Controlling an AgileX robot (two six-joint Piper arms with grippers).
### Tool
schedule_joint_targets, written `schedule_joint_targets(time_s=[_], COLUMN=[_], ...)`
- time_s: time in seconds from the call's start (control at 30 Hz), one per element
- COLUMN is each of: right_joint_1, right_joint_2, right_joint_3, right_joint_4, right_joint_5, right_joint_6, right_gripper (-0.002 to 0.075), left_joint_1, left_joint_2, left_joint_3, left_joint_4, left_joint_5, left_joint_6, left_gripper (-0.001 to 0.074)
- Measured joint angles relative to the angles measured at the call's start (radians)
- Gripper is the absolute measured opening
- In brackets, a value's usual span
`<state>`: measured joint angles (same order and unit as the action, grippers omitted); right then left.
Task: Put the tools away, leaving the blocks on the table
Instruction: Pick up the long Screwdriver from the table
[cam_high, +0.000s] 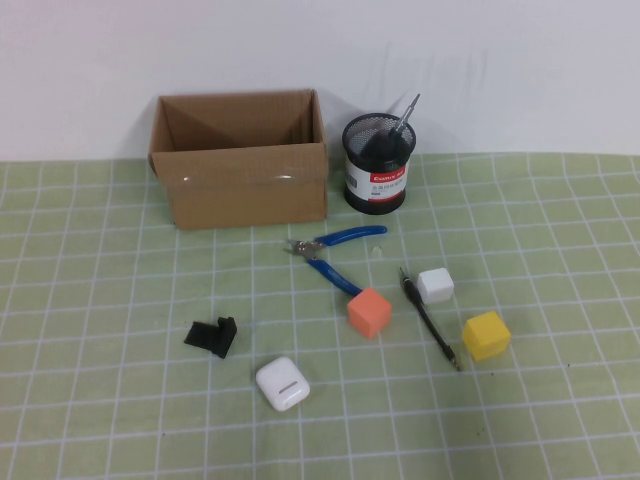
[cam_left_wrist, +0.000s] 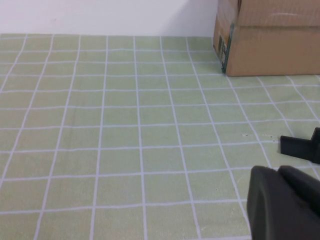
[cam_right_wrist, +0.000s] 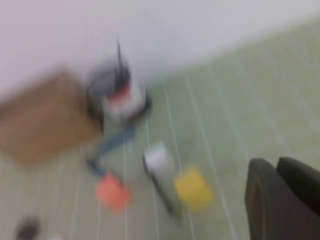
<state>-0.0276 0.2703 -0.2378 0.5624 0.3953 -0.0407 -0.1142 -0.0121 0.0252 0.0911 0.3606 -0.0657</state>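
Green-grid tabletop (cam_high: 100, 420) | pliers (cam_high: 335, 255) lie 10-to-4, nearer right claw (cam_right_wrist: 282, 200) | left claw (cam_left_wrist: 282, 202), right claw both closed, empty

My high view is bright and evenly lit, with only soft short shadows under the box (cam_high: 240, 160) and the blocks (cam_high: 369, 312), while my right wrist view is strongly blurred and my left wrist view stays sharp.
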Motion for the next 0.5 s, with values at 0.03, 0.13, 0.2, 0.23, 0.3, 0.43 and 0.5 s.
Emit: schedule_joint_targets(time_s=[0.03,0.13,0.2,0.23,0.3,0.43,0.5], right_joint_1=[0.000,0.000,0.000,0.000,0.005,0.097,0.170], right_joint_2=[0.076,0.312,0.451,0.525,0.653,0.890,1.000], right_joint_3=[-0.056,-0.210,-0.299,-0.345,-0.426,-0.590,-0.658], right_joint_4=[-0.017,-0.060,-0.075,-0.078,-0.080,-0.111,-0.136], right_joint_5=[0.061,0.230,0.302,0.334,0.377,0.396,0.400], right_joint_6=[0.000,-0.021,-0.055,-0.076,-0.113,-0.136,-0.120], right_gripper=[-0.0007,-0.0007,-0.0007,-0.0007,-0.0007,-0.0007,-0.0007], left_joint_1=[0.000,0.000,0.000,0.000,0.000,0.000,0.000], left_joint_2=[0.000,0.000,0.000,0.000,0.000,0.000,0.000], left_joint_3=[0.000,0.000,0.000,0.000,0.000,0.000,0.000], left_joint_4=[0.000,0.000,0.000,0.000,0.000,0.000,0.000], left_joint_5=[0.000,0.000,0.000,0.000,0.000,0.000,0.000], left_joint_6=[0.000,0.000,0.000,0.000,0.000,0.000,0.000], left_gripper=[-0.0003,-0.0003,-0.0003,-0.0003,-0.0003,-0.0003,-0.0003])
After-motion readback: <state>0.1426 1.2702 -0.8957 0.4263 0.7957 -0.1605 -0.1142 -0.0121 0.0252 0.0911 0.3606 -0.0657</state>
